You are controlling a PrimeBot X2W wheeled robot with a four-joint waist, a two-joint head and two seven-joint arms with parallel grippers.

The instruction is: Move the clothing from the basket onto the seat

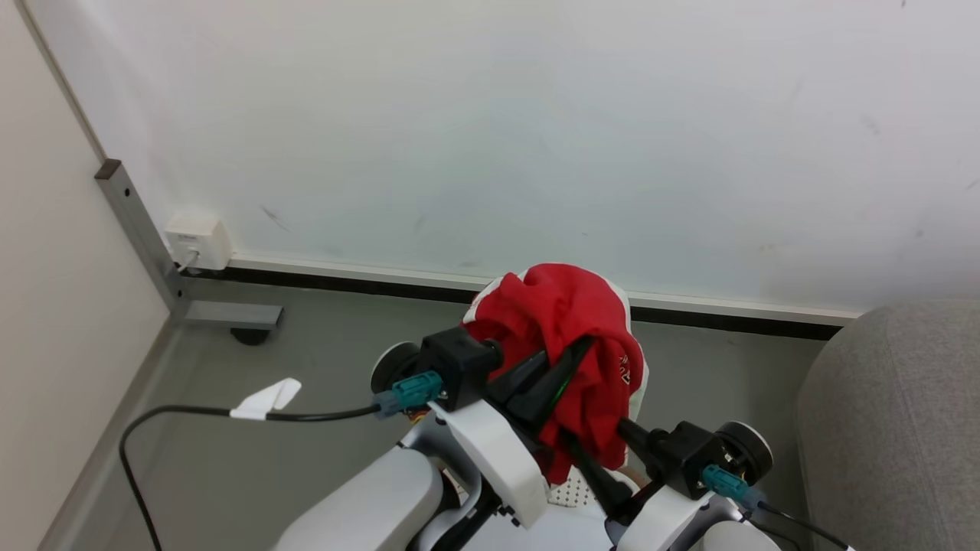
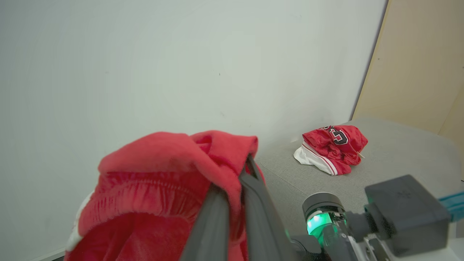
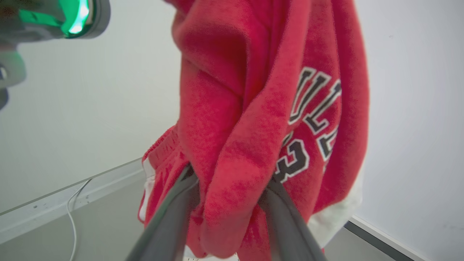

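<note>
Red clothing in two lots. First lot, the bundle: raised clear of the floor to the left of the seat and not touching it; it shows an elastic waistband, white trim, and black-and-white lettering, partly hidden in a fold. The left pincer is clamped tight on a bunched edge of the bundle, fingers together. The right pincer has its fingers spread wide on either side of a thick hanging fold, both touching cloth; whether they squeeze it cannot be told. Second lot, the second piece: red, with a white striped hem and a black-and-white letter, crumpled on top of the seat near its wall-side edge. The basket: a small patch of white perforated plastic, left of the seat, seen just below the bundle between the two arms. A black cable with a white tag hangs in a loop from the left arm's wrist camera, well left of the seat.
</note>
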